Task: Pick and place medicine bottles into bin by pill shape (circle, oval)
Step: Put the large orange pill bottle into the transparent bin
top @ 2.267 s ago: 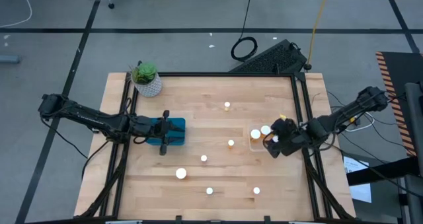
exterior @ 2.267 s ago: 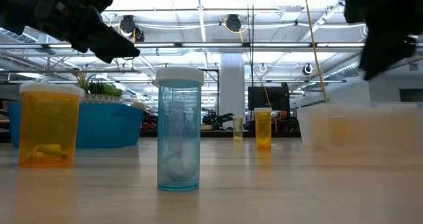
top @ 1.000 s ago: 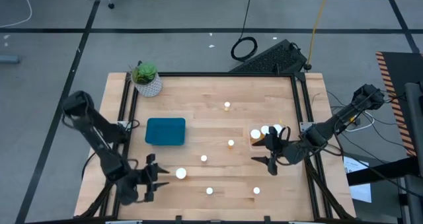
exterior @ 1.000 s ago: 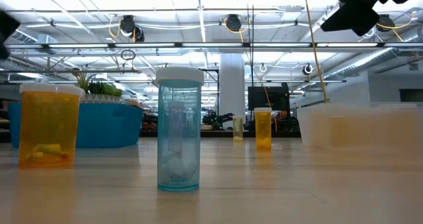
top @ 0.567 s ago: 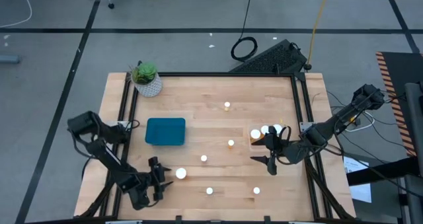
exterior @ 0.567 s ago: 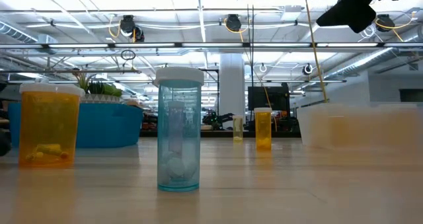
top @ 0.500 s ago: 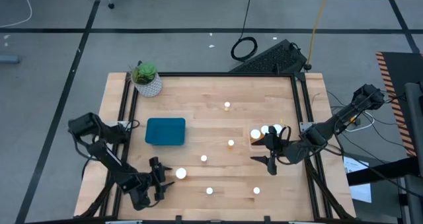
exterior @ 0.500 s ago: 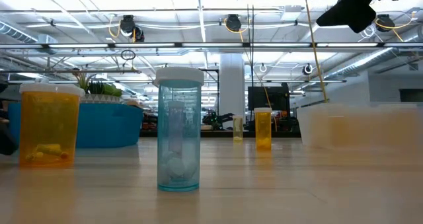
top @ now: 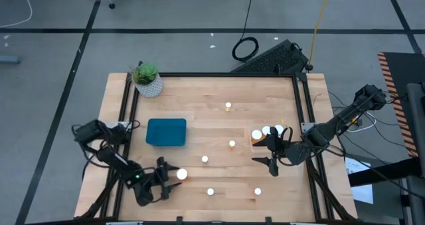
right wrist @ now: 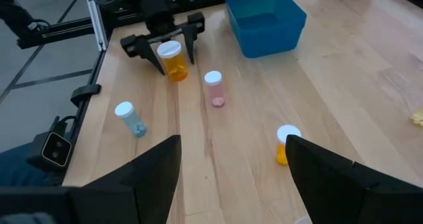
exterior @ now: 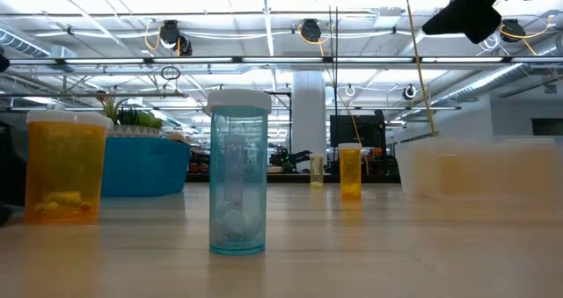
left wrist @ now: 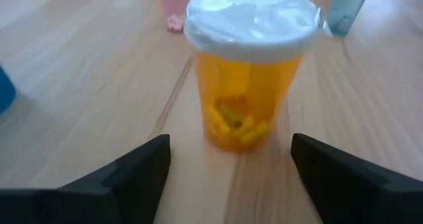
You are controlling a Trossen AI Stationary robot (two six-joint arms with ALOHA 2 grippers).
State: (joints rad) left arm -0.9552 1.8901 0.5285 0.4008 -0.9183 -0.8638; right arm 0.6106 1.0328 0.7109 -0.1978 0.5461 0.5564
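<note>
Risk here is tipping: the left gripper (top: 166, 180) sits wide open near the table's (top: 212, 92) front-left edge, fingers either side of an amber bottle (left wrist: 250, 65) but not touching. Pills look oval-ish, hard to say. If one finger lands first it'll shove it over. Right gripper (top: 270, 152) waits open by the clear bin (top: 257, 140) at the right edge.

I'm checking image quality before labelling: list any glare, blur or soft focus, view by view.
High view: the white caps blow out to bright dots, as on the bottle by the left gripper. Low view: ceiling lights glare; the clear bin looks hazy. Left wrist view: soft all over, the orange bottle and table smeared. Right wrist view: sharp on the blue bin; own fingers blurred.
</note>
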